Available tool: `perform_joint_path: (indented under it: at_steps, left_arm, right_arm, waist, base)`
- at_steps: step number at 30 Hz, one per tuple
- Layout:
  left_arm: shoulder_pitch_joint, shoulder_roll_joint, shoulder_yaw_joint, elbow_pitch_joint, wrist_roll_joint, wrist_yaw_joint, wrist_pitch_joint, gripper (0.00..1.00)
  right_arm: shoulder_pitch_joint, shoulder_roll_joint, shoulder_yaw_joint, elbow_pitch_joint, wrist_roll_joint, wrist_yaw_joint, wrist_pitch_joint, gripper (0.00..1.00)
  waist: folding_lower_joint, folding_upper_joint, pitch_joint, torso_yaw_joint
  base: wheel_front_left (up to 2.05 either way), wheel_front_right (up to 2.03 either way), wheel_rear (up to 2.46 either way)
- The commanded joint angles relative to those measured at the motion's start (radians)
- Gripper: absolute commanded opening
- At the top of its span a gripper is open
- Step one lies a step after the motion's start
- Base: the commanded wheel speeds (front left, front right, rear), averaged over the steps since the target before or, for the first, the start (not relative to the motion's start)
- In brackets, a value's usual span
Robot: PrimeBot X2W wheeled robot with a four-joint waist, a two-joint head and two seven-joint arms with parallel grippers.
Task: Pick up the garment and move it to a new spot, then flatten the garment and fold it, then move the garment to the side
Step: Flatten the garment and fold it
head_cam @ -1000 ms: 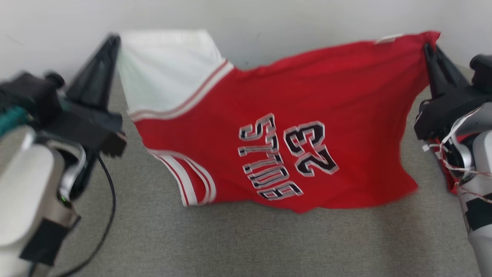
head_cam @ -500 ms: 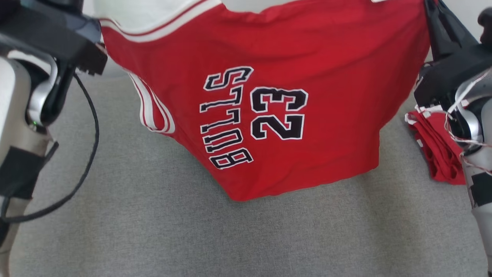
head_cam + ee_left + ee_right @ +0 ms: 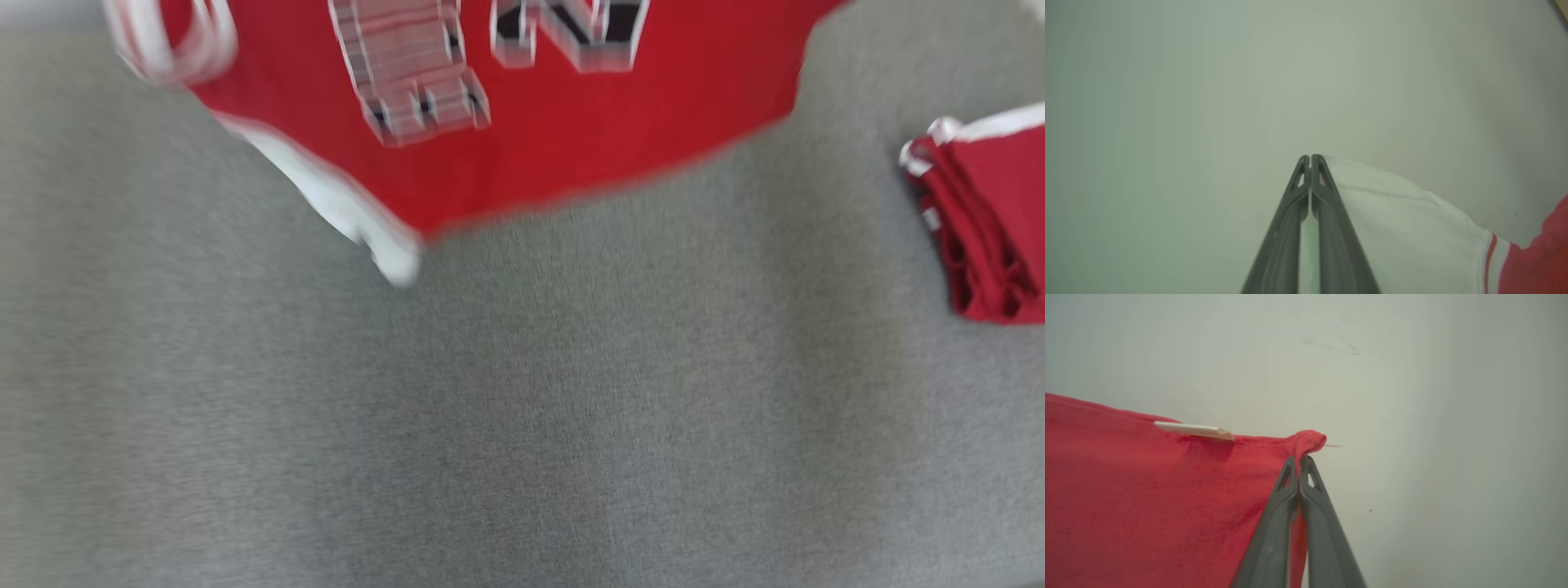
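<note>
Left hand: fingers pressed tight together, pinching a white corner of the garment. From my fingertips the white panel runs off to the right of the wrist view, then a red-and-white stripe, then red cloth. Right hand: also clamped flat, on a red corner, with a small nub of cloth poking out past the tips. A white tag sticks out of the top edge near that corner. Both my hands are in front of a plain pale wall. The head view is blurred. There the garment hangs across the top of the picture over the grey counter, with its lower edge sagging toward it; I can't tell if it touches. The black-and-white lettering and number are cut off by the top edge. A strip of white trim trails along the lower left edge. A folded red stack with white trim lies on the counter at the right edge, well apart from the hanging garment.
</note>
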Motion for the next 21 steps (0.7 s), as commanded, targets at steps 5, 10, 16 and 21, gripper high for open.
perform_joint_path:
  at_steps: [5, 10, 16, 21]
  left_arm:
    - [-0.17, 0.018, 0.04, -0.02, 0.07, 0.049, -0.09, 0.0]
    - [-0.277, 0.0, 0.094, -0.075, 0.113, 0.086, -0.148, 0.0]
    - [-0.276, -0.027, 0.174, -0.262, 0.17, 0.05, -0.149, 0.0]
    - [-0.156, -0.047, 0.227, -0.336, 0.175, 0.017, -0.149, 0.0]
  right_arm:
    - [-0.134, 0.094, -0.105, 0.026, -0.047, -0.002, -0.107, 0.0]
    - [-0.222, 0.175, -0.191, 0.037, -0.175, -0.003, -0.288, 0.0]
    - [-0.226, 0.231, -0.246, 0.018, -0.355, -0.002, -0.418, 0.0]
    - [-0.149, 0.231, -0.194, -0.073, -0.396, -0.002, -0.425, 0.0]
  waist:
    - [-0.0002, -0.0001, 0.261, -0.074]
    - [-0.0002, -0.0001, 0.317, -0.097]
    - [-0.0002, -0.0001, 0.399, -0.109]
    - [-0.0002, -0.0001, 0.454, -0.101]
  base:
    - [0.0, 0.0, 0.0]
    - [0.0, 0.0, 0.0]
    - [0.0, 0.0, 0.0]
    - [0.0, 0.0, 0.0]
